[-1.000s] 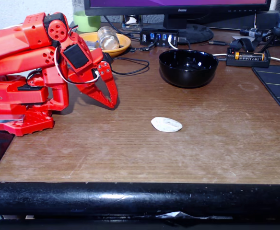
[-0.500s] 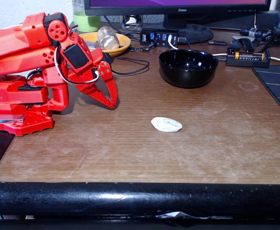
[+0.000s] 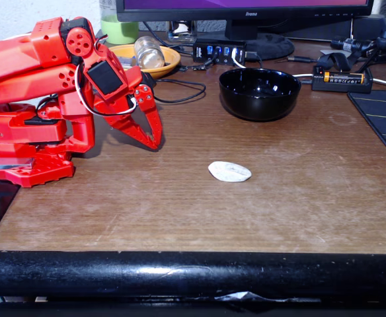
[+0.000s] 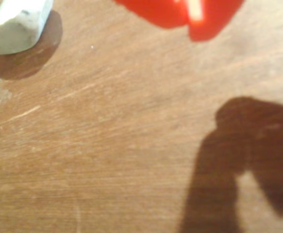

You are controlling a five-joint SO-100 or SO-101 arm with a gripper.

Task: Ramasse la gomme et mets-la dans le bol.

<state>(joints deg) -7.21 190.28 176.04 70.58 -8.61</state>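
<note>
Scratched brown wood covers the desk (image 3: 299, 198), with a monitor base and cables along its far edge. At the left of the fixed view the red arm is folded low, its end effector (image 3: 154, 142) pointing down with the tips just above the wood, clenched with nothing between the jaws. Beyond and to the right of the end effector stands le bol (image 3: 260, 94), glossy black. Nearer the camera and to the end effector's right, well apart from it, la gomme (image 3: 229, 172) lies flat, long axis running left-right in the fixed view. In the wrist view la gomme (image 4: 18, 24) sits at the upper left corner.
</note>
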